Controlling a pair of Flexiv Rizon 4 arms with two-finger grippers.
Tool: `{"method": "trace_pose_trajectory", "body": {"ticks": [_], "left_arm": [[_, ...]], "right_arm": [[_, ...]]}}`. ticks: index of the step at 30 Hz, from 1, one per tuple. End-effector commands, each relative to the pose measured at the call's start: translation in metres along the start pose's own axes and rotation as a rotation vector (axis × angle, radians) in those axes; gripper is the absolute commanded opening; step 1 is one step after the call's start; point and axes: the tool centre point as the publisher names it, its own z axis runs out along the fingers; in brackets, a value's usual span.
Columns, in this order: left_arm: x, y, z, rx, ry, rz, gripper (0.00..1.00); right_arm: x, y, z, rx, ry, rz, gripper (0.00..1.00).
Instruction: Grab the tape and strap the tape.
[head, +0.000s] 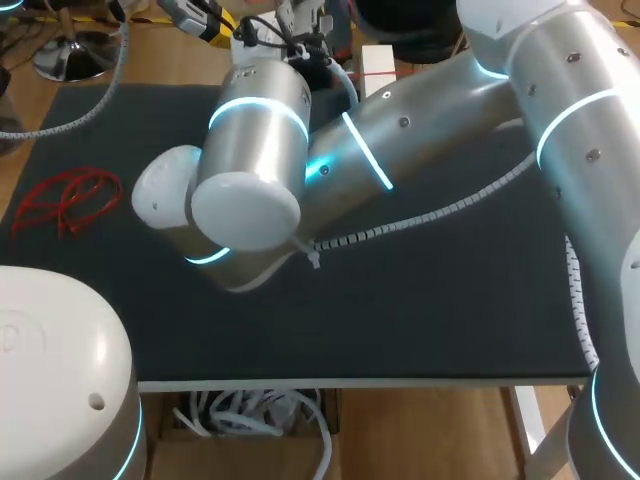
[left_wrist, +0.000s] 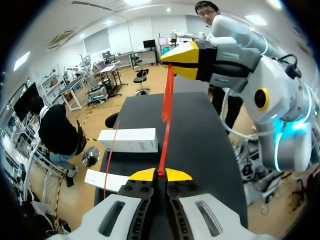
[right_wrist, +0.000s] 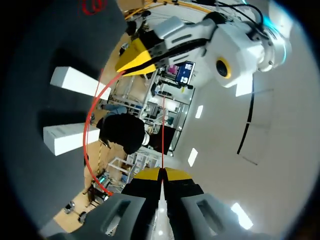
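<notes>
Left wrist view: the left gripper (left_wrist: 160, 173) has its fingers closed to a hairline gap on one end of the red tape (left_wrist: 165, 120), with both yellow tips bearing on the strip from opposite sides. From there the tape runs in a bowed span to the right gripper (left_wrist: 167, 63), whose fingers are likewise pinched shut on the other end. The span is held in the air above the bench (left_wrist: 210, 150), apart from the two white boxes (left_wrist: 127, 140). A thin loose length of red tape curves away beside the span, on the boxes' side. You cannot see where it ends.

The right wrist view agrees: its own yellow tips are together on the strip, and the span bows out in a wide arc to one side.

The step in hand appears to be strapping, that is, closing the held tape into a loop.

1. Do not loosen either grip, since each hold is at the extreme fingertips and looks shallow.
2. Bring the two grippers toward each other gradually, so the span bows further rather than kinks.
3. Watch the loose arc. It could snag on a box or on an arm.
4. Align the flat face of the strip at both ends before joining them, because a twist would likely spoil the loop.
5. Ignore the spare tapes (head: 65, 200) on the mat, which lie well apart.
</notes>
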Motion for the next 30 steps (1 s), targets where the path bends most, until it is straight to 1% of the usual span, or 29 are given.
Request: {"method": "trace_pose_trajectory", "body": {"ticks": [1,2,3,4,6,7,9,10,12,13,14,15,16,17,18,19,20,21,22,24,27,29,30], "left_arm": [[0.0,0.0,0.0,-0.003,0.001,0.0,0.0],[0.0,0.0,0.0,-0.003,0.001,0.0,0.0],[0.0,0.0,0.0,-0.003,0.001,0.0,0.0],[0.0,0.0,0.0,-0.003,0.001,0.0,0.0],[0.0,0.0,0.0,-0.003,0.001,0.0,0.0],[0.0,0.0,0.0,-0.003,0.001,0.0,0.0],[0.0,0.0,0.0,-0.003,0.001,0.0,0.0],[0.0,0.0,0.0,-0.003,0.001,0.0,0.0],[0.0,0.0,0.0,-0.003,0.001,0.0,0.0],[0.0,0.0,0.0,-0.003,0.001,0.0,0.0],[0.0,0.0,0.0,-0.003,0.001,0.0,0.0],[0.0,0.0,0.0,-0.003,0.001,0.0,0.0],[0.0,0.0,0.0,-0.003,0.001,0.0,0.0],[0.0,0.0,0.0,-0.003,0.001,0.0,0.0],[0.0,0.0,0.0,-0.003,0.001,0.0,0.0],[0.0,0.0,0.0,-0.003,0.001,0.0,0.0],[0.0,0.0,0.0,-0.003,0.001,0.0,0.0],[0.0,0.0,0.0,-0.003,0.001,0.0,0.0],[0.0,0.0,0.0,-0.003,0.001,0.0,0.0],[0.0,0.0,0.0,-0.003,0.001,0.0,0.0],[0.0,0.0,0.0,-0.003,0.001,0.0,0.0],[0.0,0.0,0.0,-0.003,0.001,0.0,0.0],[0.0,0.0,0.0,-0.003,0.001,0.0,0.0]], "right_arm": [[0.006,0.0,0.003,-0.014,-0.022,-0.065,0.0],[0.007,0.001,0.004,-0.019,-0.014,-0.06,0.0],[0.008,0.001,0.004,-0.016,-0.028,-0.11,0.0],[0.008,0.002,0.004,-0.016,-0.023,-0.099,0.0],[0.009,0.003,0.005,-0.023,-0.028,-0.14,0.0],[0.009,0.003,0.005,-0.025,-0.025,-0.135,0.0],[0.009,0.004,0.005,-0.021,-0.037,-0.181,0.0],[0.009,0.004,0.005,-0.02,-0.035,-0.171,0.0],[0.009,0.005,0.006,-0.013,-0.045,-0.204,0.0],[0.009,0.005,0.006,-0.012,-0.04,-0.183,0.0],[0.008,0.006,0.006,-0.002,-0.058,-0.241,0.0],[0.008,0.006,0.006,0.002,-0.068,-0.25,0.0],[0.007,0.007,0.006,0.0,-0.061,-0.223,0.0],[0.006,0.006,0.005,0.014,-0.079,-0.267,0.0],[0.005,0.006,0.005,0.016,-0.087,-0.281,0.0],[0.004,0.007,0.005,0.012,-0.079,-0.253,0.0],[0.004,0.007,0.005,0.012,-0.078,-0.256,0.0],[0.003,0.007,0.005,0.018,-0.093,-0.289,0.0],[0.003,0.007,0.004,0.012,-0.087,-0.267,0.0],[0.002,0.007,0.004,0.02,-0.097,-0.293,0.0],[0.0,0.006,0.003,0.011,-0.085,-0.249,0.0],[-0.001,0.005,0.002,-0.01,-0.071,-0.19,0.0],[-0.001,0.005,0.002,-0.01,-0.071,-0.19,0.0]]}}
